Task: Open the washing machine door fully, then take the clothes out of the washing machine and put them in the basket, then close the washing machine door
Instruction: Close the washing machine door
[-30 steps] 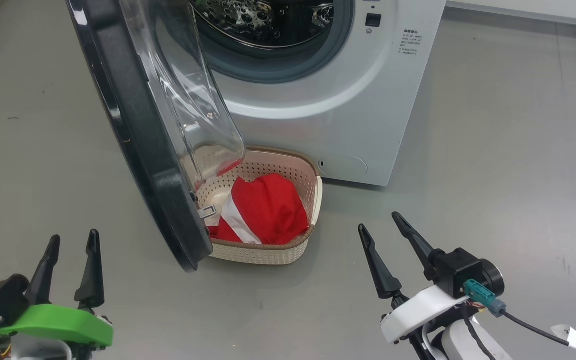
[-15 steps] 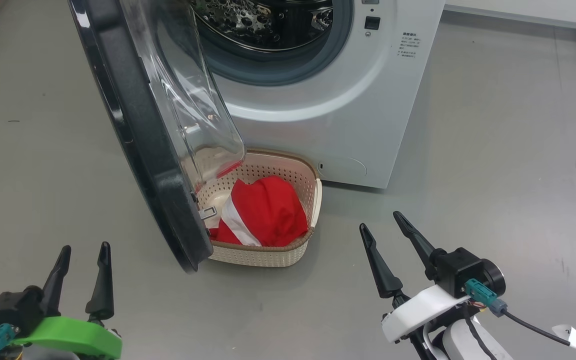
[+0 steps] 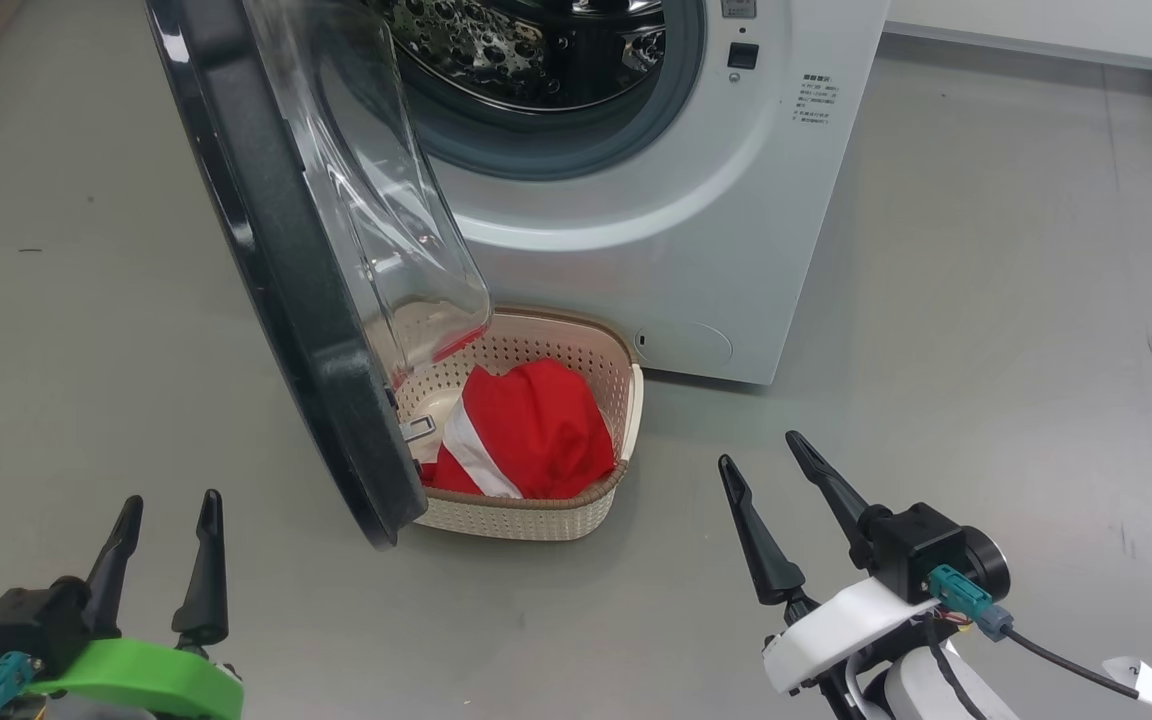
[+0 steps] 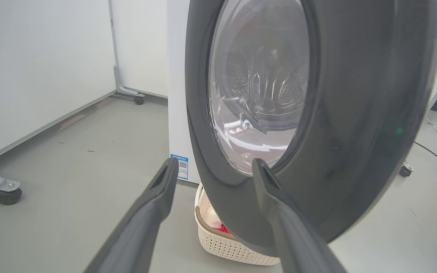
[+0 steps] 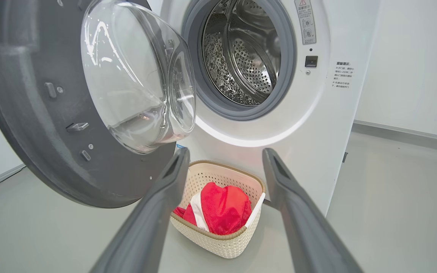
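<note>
The white washing machine [image 3: 696,200] stands with its washing machine door [image 3: 286,260] swung wide open; the black rim and clear bowl hang over the basket [image 3: 536,515]. The red clothes [image 3: 536,430] with a white stripe lie inside the cream basket on the floor before the machine. What I see of the steel drum [image 5: 241,57] holds no cloth. My left gripper [image 3: 168,502] is open at the lower left, on the outer side of the door [image 4: 355,113]. Open too, my right gripper [image 3: 760,448] hovers to the right of the basket [image 5: 218,242] and the clothes [image 5: 222,208], touching nothing.
Grey floor spreads all around. In the left wrist view a wheeled frame foot [image 4: 8,193] sits at the left by a white wall, and a caster [image 4: 404,170] with a cable lies to the right. A white wall runs behind the machine.
My left gripper has dropped lower and shifted slightly right in the head view. The whole head view has slid down a little, so the camera moved. The right gripper stays almost still.
</note>
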Robot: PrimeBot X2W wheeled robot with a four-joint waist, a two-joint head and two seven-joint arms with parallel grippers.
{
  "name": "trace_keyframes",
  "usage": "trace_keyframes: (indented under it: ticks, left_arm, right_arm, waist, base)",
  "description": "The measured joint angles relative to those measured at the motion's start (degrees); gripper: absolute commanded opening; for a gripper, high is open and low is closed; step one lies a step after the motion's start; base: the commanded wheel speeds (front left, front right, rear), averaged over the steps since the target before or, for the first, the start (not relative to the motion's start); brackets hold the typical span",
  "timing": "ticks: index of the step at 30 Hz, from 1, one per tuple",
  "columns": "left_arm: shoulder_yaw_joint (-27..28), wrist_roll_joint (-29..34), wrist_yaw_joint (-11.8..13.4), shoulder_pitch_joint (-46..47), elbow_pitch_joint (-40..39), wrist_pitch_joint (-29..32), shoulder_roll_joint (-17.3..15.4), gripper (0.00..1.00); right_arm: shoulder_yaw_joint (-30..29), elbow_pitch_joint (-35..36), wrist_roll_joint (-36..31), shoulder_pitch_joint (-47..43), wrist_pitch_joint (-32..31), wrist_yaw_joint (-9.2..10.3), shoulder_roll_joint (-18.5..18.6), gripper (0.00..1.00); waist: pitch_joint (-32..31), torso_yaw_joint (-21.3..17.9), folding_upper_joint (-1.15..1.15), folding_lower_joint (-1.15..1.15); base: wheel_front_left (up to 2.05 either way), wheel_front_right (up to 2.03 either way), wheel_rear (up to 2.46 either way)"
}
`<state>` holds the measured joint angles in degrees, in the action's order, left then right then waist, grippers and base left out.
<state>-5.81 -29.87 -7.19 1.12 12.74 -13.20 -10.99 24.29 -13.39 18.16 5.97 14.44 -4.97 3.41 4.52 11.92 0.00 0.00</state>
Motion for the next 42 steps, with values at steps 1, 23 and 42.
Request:
trace_keyframes:
  ticks: [1, 23, 42]
  left_arm:
    - [-0.08, 0.16, 0.00, 0.00, 0.04, -0.05, -0.03, 1.00]
    - [-0.32, 0.18, 0.00, 0.01, 0.43, -0.57, -0.49, 1.00]
    - [-1.72, 0.11, 0.00, 0.07, 0.69, -1.00, -1.77, 0.00]
  right_arm:
    - [0.01, 0.00, 0.00, -0.13, 0.00, 0.00, -0.01, 1.00]
    - [-0.34, 0.38, 0.00, -0.32, 0.00, 0.00, -0.11, 1.00]
    - [-0.54, 0.40, 0.00, -0.32, 0.00, 0.00, -0.13, 1.00]
  waist:
    - [-0.03, -0.01, 0.00, 0.00]
    - [0.59, -0.03, 0.00, 0.00]
    - [0.61, 0.22, 0.00, 0.00]
  base:
    - [0.00, 0.00, 0.00]
    - [0.00, 0.00, 0.00]
    - [0.00, 0.00, 0.00]
